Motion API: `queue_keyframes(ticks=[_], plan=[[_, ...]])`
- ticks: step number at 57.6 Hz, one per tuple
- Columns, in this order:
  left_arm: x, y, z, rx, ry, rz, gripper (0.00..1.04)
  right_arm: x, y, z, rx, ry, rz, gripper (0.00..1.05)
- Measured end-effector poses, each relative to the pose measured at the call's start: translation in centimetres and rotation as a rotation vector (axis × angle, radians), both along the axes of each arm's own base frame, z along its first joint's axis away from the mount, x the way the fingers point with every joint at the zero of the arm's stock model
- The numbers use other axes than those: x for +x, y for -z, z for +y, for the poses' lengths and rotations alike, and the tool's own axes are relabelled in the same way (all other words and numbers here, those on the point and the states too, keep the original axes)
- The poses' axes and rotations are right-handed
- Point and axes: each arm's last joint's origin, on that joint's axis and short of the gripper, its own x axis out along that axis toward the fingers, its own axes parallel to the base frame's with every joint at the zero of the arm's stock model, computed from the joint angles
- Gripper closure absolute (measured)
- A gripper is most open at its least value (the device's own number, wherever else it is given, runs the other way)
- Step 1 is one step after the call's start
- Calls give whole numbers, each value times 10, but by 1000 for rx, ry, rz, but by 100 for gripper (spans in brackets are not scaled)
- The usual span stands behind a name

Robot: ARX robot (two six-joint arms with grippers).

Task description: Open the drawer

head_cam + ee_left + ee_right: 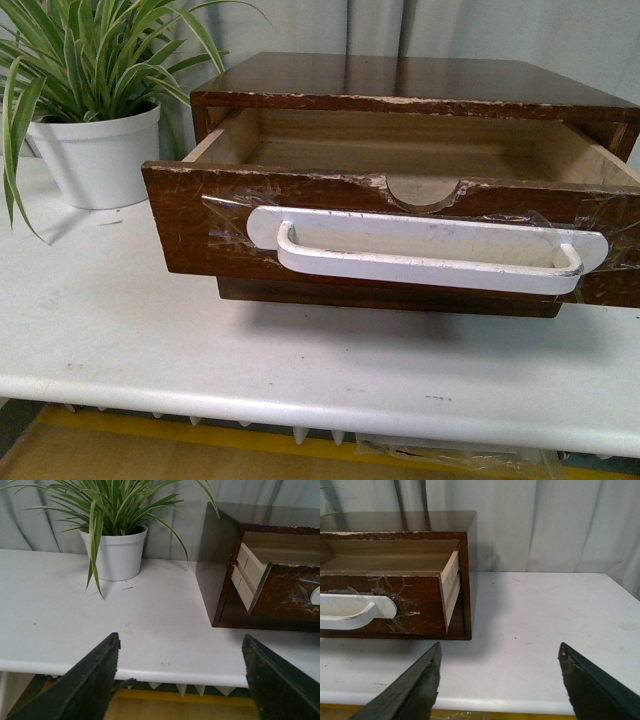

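Drawer [400, 225] on table [150, 340], pulled well out of cabinet [400, 80]. Left gripper [182, 675], right gripper [500, 680] spread, empty, clear. Risk: further pull tips drawer out; taped handle [430, 255] peels.

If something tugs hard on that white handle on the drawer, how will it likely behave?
The white handle seems held only by wrinkled clear tape, so a hard tug may peel it loose. The drawer is already open; it probably slides easily.
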Motion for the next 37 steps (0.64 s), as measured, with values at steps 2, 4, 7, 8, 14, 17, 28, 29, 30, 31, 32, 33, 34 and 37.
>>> queue_keyframes(ticks=[2, 4, 7, 8, 14, 17, 28, 29, 30, 31, 32, 33, 34, 37], plan=[[0, 0, 0, 0, 0, 0, 21, 0, 0, 0, 0, 0, 0, 23], [0, 0, 0, 0, 0, 0, 16, 0, 0, 0, 0, 0, 0, 18], [0, 0, 0, 0, 0, 0, 7, 0, 0, 0, 0, 0, 0, 9], [0, 0, 0, 0, 0, 0, 5, 0, 0, 0, 1, 0, 0, 7], [0, 0, 0, 0, 0, 0, 6, 0, 0, 0, 0, 0, 0, 9], [0, 0, 0, 0, 0, 0, 6, 0, 0, 0, 0, 0, 0, 9], [0, 0, 0, 0, 0, 0, 6, 0, 0, 0, 1, 0, 0, 9], [0, 0, 0, 0, 0, 0, 6, 0, 0, 0, 1, 0, 0, 9], [0, 0, 0, 0, 0, 0, 6, 0, 0, 0, 1, 0, 0, 9], [0, 0, 0, 0, 0, 0, 6, 0, 0, 0, 1, 0, 0, 9], [0, 0, 0, 0, 0, 0, 6, 0, 0, 0, 1, 0, 0, 9], [0, 0, 0, 0, 0, 0, 6, 0, 0, 0, 1, 0, 0, 9], [0, 0, 0, 0, 0, 0, 6, 0, 0, 0, 1, 0, 0, 9], [0, 0, 0, 0, 0, 0, 6, 0, 0, 0, 1, 0, 0, 9]])
